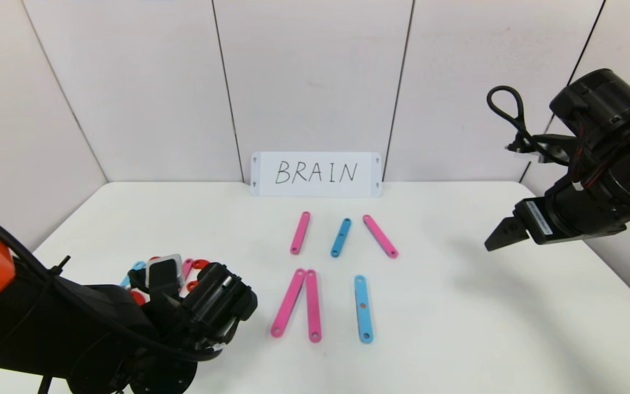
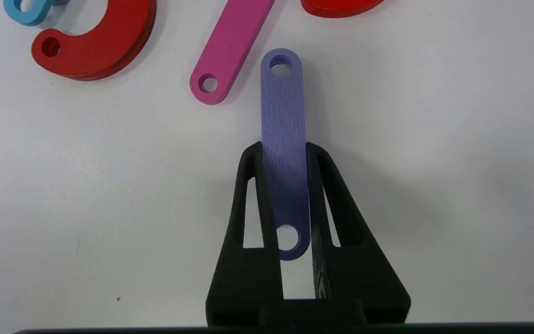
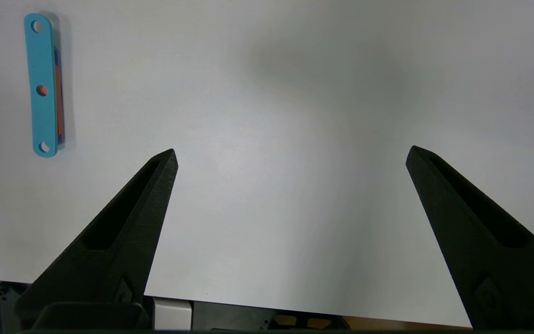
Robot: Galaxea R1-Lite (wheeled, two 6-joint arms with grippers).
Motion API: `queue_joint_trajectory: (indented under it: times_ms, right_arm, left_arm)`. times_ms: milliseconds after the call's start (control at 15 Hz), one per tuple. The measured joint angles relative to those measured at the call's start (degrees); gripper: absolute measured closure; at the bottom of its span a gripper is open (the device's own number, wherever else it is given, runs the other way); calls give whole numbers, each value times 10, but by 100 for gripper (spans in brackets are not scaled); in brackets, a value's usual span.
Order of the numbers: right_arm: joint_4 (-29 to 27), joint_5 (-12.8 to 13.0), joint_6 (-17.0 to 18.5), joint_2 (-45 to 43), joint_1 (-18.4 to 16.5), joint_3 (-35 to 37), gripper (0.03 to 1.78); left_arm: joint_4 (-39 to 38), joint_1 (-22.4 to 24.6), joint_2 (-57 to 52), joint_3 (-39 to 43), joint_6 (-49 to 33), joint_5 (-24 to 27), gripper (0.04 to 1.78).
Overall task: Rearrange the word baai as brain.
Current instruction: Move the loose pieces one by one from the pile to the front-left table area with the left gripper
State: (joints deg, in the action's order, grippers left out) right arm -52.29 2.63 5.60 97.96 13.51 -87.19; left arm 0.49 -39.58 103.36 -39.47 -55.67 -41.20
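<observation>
Gripping a purple strip (image 2: 283,139), the left gripper (image 2: 285,153) sits low over the near-left part of the white table (image 1: 457,328); its two black fingers (image 2: 253,195) are closed on the strip's long edges, and one holed end sticks out past the fingertips.

Just beyond that strip, in the left wrist view: a pink strip (image 2: 230,51) lying at a slant, a red curved piece (image 2: 104,46) with a hole at its end, the edge of a second red piece (image 2: 341,7), and the holed end of a light-blue strip (image 2: 26,11). In the head view this cluster is mostly hidden behind the left arm.

Middle of the table, far row: one pink strip (image 1: 300,232), one short blue strip (image 1: 340,237), one pink strip (image 1: 380,236), each tilted and apart from the others.

Near row: two long pink strips (image 1: 289,302) (image 1: 313,305), touching at their far ends and spreading toward the near edge; beside them, apart, a long blue strip (image 1: 363,308) lying nearly straight, with something orange showing under it in the right wrist view.

Back edge: a white card (image 1: 316,174) with BRAIN handwritten in black, standing against the wall.

Right gripper (image 3: 290,155): raised above the right side of the table, fingers spread wide, holding nothing.
</observation>
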Motion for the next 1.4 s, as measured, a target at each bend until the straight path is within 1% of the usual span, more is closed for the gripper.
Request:
queue_joint_trajectory:
  times_ms: [200,467,933,1133,1400]
  right_arm:
    - [0,0,0,0,0,0,9]
    - [0,0,0,0,0,0,9]
    - [0,0,0,0,1,0,9]
    - [0,0,0,0,2,0,9]
    - [-1,0,0,0,5,0,9]
  left_arm:
    - [0,0,19,-7,-12,1,160]
    - [-3,2,27,-9,-12,16,160]
    - [-3,25,38,-22,-13,24,160]
    - [-2,35,42,-33,-11,39,160]
    - [-2,35,47,-37,-9,44,160]
